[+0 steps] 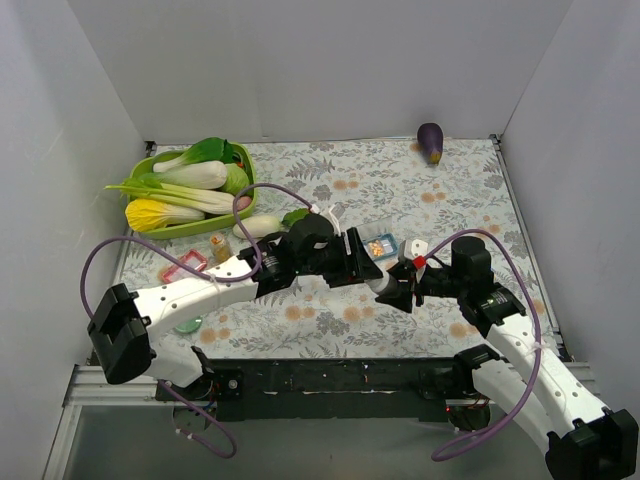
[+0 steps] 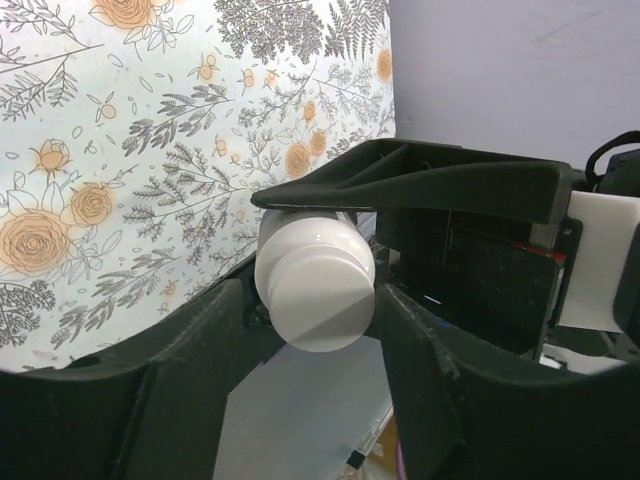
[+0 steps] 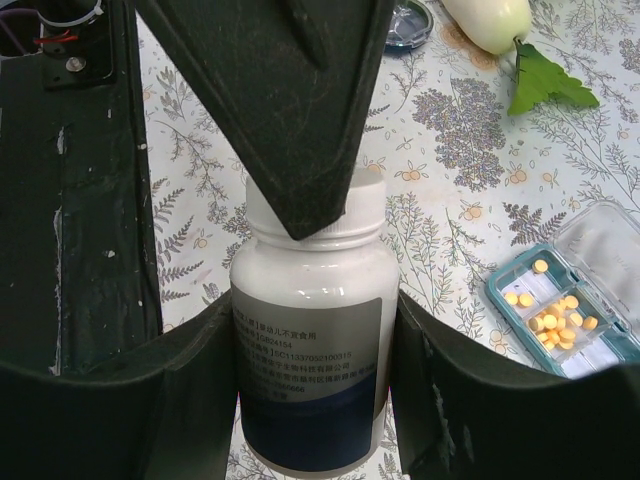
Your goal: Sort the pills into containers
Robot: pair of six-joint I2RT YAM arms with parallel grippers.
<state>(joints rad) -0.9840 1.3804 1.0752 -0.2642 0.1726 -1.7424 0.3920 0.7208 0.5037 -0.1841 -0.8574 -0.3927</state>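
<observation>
Top view: see left claw and right claw nose to nose on a white pill bottle, which is mostly buried under both claws here. Find loose pills in a blue-rimmed tray just behind the bottle. Red-rimmed tray and green round dish sit well left of the bottle. Left wrist view: shows the cap end-on between the left claw's fingers, not yet touching on both sides as far as can be made out, so reads as closing on the cap. Can't see the thread or any tray from here. Right wrist view: shows the right claw clamped on the bottle's labelled body, cap mostly hidden behind a left finger. Same tray of pills lies right of the bottle, cut off by the frame edge. Expect a stiff, light, smooth-walled bottle: hold the body, twist at the cap, watch for slip on the gloss. Opaque, so can't tell fill level. Expect pills to be hard, tiny and prone to roll and scatter, so better poured than pinched. Expect trays to be thin and easy to shove across the tabletop.
</observation>
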